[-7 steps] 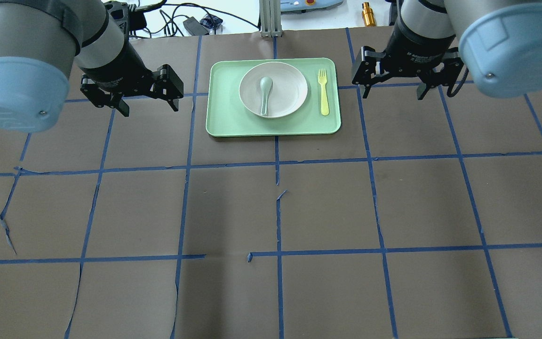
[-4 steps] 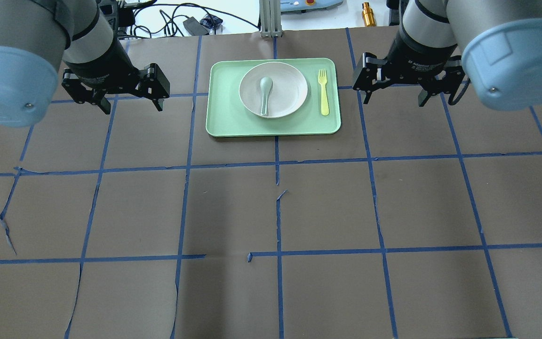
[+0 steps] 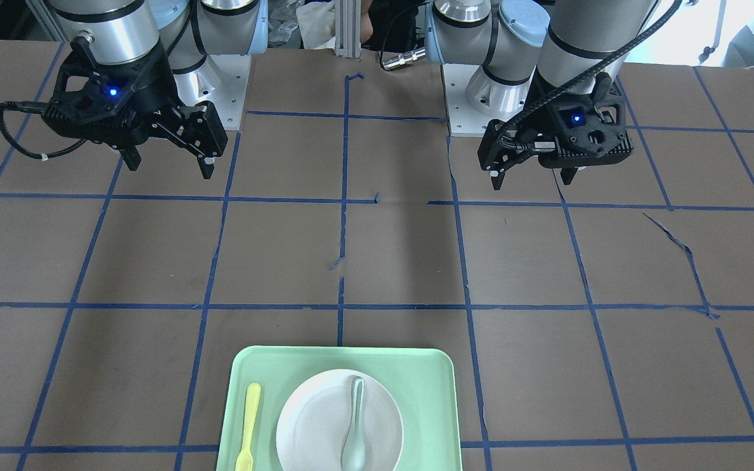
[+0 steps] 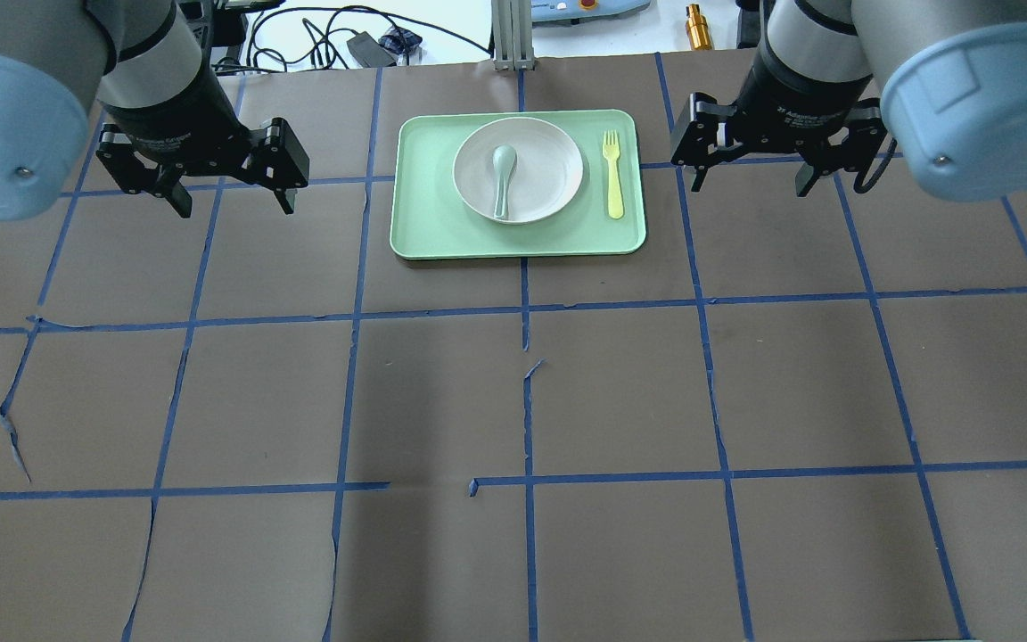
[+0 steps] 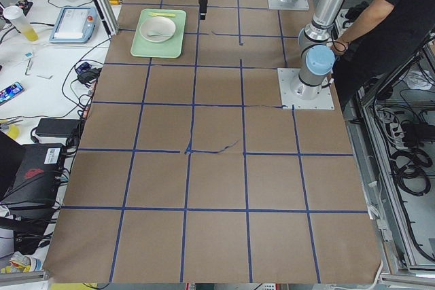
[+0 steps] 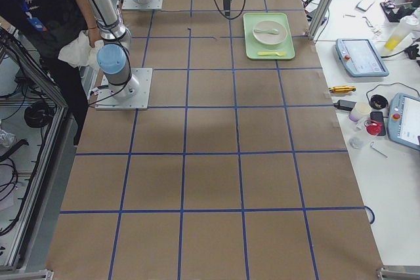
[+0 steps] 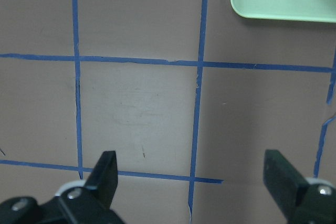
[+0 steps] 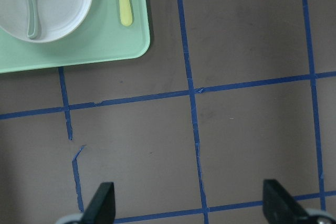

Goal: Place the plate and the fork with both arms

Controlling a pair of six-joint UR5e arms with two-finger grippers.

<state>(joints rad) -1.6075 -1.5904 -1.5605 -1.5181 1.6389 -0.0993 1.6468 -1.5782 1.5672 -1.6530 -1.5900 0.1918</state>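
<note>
Overhead exterior: rectangular light-green tray (image 4: pixel 424 232) at far centre of brown, blue-taped desk (image 4: pixel 567 401), carrying round white shallow plate (image 4: pixel 549 169) with grey-green spoon (image 4: pixel 503 178) lying inside. Slim pale-yellow plastic fork (image 4: pixel 612 178) lies on tray, just right of plate. Flanking tray: left end effector (image 4: pixel 236 208) and right end effector (image 4: pixel 751 187), both wide open, empty.

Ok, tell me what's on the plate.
Only a grey-green spoon lies on the plate. The fork lies beside the plate on the tray, not on it. The bit of plate under the spoon is hidden.
</note>
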